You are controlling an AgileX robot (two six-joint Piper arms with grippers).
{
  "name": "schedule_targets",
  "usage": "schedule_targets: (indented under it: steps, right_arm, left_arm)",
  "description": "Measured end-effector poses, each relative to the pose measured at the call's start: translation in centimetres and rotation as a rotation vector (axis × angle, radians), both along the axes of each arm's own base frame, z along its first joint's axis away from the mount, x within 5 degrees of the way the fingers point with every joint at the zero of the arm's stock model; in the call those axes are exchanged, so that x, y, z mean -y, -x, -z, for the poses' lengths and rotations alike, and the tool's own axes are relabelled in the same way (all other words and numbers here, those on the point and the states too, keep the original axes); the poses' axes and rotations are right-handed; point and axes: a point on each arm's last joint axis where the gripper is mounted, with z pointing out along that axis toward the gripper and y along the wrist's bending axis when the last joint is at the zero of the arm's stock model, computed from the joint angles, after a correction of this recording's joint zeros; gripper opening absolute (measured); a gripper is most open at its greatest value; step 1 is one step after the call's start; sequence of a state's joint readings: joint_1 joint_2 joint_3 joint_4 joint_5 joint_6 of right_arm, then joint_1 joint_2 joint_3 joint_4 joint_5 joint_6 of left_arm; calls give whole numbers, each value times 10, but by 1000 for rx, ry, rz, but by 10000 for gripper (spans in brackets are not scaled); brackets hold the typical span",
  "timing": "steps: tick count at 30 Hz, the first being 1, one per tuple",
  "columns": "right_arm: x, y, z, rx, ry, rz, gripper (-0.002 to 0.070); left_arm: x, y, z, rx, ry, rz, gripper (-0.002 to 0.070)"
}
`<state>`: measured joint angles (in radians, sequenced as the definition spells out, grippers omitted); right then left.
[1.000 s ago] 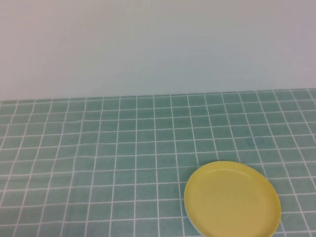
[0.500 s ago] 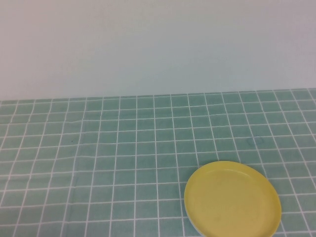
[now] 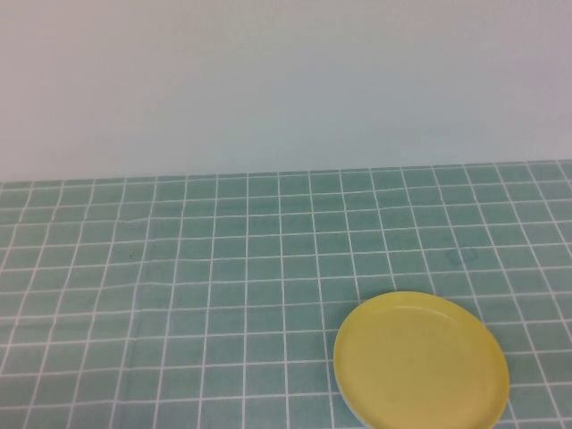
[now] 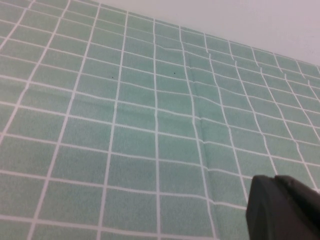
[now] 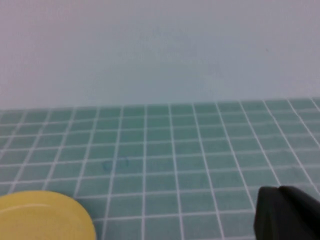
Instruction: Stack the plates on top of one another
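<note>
Yellow plate [image 3: 420, 360] sits flat on the tablecloth [image 3: 223, 268], near the front edge on the robot's right side. Its front rim runs out of the high view. There's just bare cloth beside its left rim, no sign of another plate underneath, but can't tell for sure. The right wrist cam also catches a slice of the yellow plate [image 5: 45, 217], lying flat.

The cloth is green w/ a white grid, and it's got a few wrinkles (easy to see in the left wrist cam). Plain pale wall [image 3: 286, 80] behind the table.

Neither arm shows in the high view. The left gripper [image 4: 282, 209] is just a dark tip in its own cam, clenched w/ nothing in it, above bare cloth. The right gripper [image 5: 287, 214] is the same deal: fingers closed, empty, off to the side of the yellow plate and not touching it.
</note>
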<state>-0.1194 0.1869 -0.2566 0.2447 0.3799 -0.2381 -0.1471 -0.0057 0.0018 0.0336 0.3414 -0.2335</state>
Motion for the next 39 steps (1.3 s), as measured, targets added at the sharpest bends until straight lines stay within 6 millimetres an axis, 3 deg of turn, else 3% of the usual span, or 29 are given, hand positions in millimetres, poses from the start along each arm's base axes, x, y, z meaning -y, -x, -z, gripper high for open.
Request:
schedule_targets:
  steps: [13,39]
  right_arm:
    - [11,5,73,-11,120,94,0]
    - [11,11,83,-97,130,98,-1]
  left_arm:
    - [0,0,0,0,0,0,-1]
    - [0,0,0,0,-2,0,-1]
